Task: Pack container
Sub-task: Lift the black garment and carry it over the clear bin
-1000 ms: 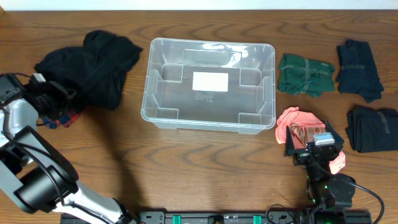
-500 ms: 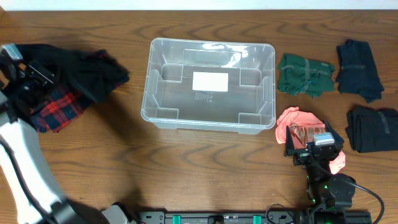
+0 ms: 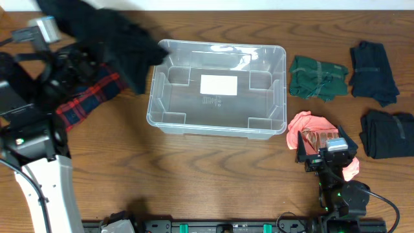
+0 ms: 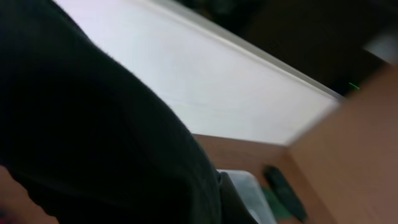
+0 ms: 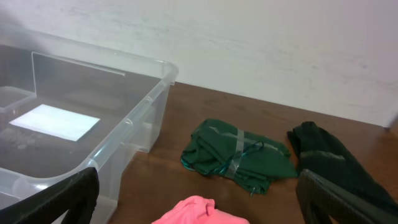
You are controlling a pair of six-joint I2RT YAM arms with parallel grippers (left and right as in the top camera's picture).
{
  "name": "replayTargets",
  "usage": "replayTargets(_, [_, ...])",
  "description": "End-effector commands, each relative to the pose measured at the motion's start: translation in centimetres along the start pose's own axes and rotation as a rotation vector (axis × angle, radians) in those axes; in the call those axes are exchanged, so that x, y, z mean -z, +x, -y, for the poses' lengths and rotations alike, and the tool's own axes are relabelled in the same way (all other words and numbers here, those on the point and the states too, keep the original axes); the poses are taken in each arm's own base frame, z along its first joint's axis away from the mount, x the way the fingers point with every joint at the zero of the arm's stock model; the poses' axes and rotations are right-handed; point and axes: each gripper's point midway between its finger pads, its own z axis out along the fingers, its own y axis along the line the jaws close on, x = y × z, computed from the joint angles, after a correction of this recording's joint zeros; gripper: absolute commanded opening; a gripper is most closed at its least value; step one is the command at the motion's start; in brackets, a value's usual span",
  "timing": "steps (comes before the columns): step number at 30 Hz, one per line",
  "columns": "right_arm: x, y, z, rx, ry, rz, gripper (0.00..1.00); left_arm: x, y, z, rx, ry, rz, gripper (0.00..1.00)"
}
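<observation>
Your left gripper (image 3: 76, 57) clamps the black garment (image 3: 107, 32) near the table's (image 3: 207, 175) far-left corner, beside the container (image 3: 152, 97). Your right gripper (image 3: 321, 138): wide apart, empty, over pink cloth (image 3: 304, 123).

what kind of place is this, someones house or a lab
Most likely a robotics lab bench, not a home: a robot arm at a wooden table, an empty clear container, and folded clothes like the green garment laid out beside it.

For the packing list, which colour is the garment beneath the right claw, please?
Pink garment; the overhead view shows it best.
</observation>
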Motion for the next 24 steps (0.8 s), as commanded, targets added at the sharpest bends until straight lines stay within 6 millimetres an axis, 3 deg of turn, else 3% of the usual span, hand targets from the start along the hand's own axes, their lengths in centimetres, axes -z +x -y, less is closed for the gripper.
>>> replayTargets(1, [0.0,0.1,-0.1,-0.010,-0.001,-0.001,0.99,-0.1,0.4,4.8,-0.092,0.163,-0.024,0.06])
replayTargets(8, [0.0,0.1,-0.1,-0.010,-0.001,-0.001,0.99,-2.2,4.2,10.0,-0.135,0.385,-0.155,0.06])
replayTargets(12, [0.0,0.1,-0.1,-0.010,-0.001,-0.001,0.99,-4.2,6.8,11.8,-0.145,0.473,-0.235,0.06])
replayTargets(20, [0.0,0.1,-0.1,-0.010,-0.001,-0.001,0.99,-8.7,12.4,12.5,-0.123,0.584,-0.393,0.06])
replayTargets(24, [0.0,0.1,-0.1,-0.010,-0.001,-0.001,0.99,-9.9,13.9,12.5,-0.108,0.661,-0.433,0.06])
